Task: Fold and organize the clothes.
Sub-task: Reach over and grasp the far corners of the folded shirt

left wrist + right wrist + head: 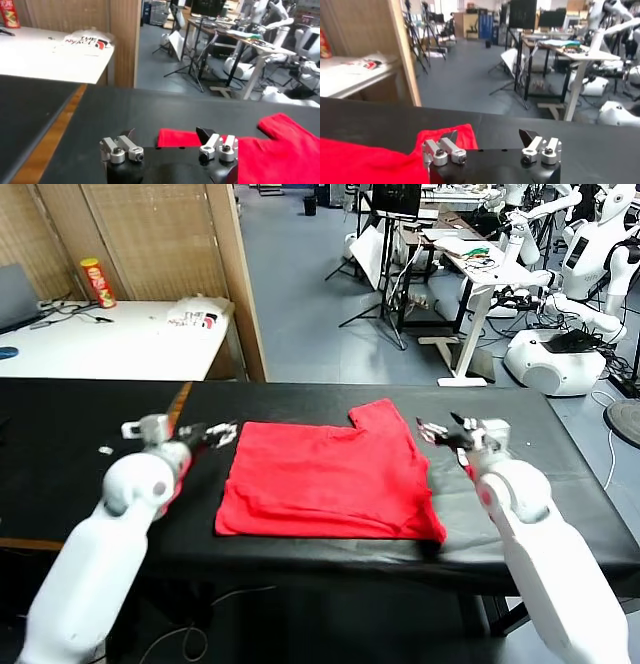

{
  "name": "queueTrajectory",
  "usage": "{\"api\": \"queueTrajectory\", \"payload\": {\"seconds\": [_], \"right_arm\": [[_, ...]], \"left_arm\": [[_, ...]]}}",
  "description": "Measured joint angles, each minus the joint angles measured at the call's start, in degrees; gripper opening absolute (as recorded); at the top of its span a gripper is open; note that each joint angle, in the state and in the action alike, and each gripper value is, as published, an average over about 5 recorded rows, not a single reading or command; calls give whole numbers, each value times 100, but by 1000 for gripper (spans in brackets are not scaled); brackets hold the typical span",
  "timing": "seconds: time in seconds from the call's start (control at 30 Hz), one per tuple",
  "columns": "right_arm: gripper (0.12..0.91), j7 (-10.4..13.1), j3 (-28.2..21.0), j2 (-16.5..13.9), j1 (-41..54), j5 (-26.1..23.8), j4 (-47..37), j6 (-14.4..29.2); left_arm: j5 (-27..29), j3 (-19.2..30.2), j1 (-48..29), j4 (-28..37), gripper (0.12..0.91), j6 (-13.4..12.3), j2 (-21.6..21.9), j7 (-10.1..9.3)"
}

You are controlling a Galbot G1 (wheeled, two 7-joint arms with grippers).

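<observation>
A red T-shirt [325,481], partly folded with one sleeve still jutting out, is seen lying flat on the black table [80,434] between the two grippers. The left gripper [222,434] is held just beside the shirt's far-left corner and the right gripper [437,431] just beside the protruding sleeve, the fingers of both spread wide and nothing gripped. A fold is judged to be in hand; for the next move, an edge of the cloth would need to be pinched and carried across.
</observation>
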Motion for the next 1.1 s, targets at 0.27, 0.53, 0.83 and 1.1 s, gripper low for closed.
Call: {"api": "queueTrajectory", "payload": {"seconds": [0.27,0.53,0.83,1.1], "right_arm": [[798,-290,-157,303,486,-202,-964,36],[798,-419,-164,620,699,-341,-1629,49],[671,-587,-92,742,756,-405,-1951,125],[231,-686,15,828,723,-340,-2000,179]], "left_arm": [[474,179,-612,1112,798,15,-457,365],[912,193,-895,1851,798,-110,-810,708],[1129,203,-957,2285,602,-164,-1027,811],[1219,213,-882,2239,183,-149,-975,889]]}}
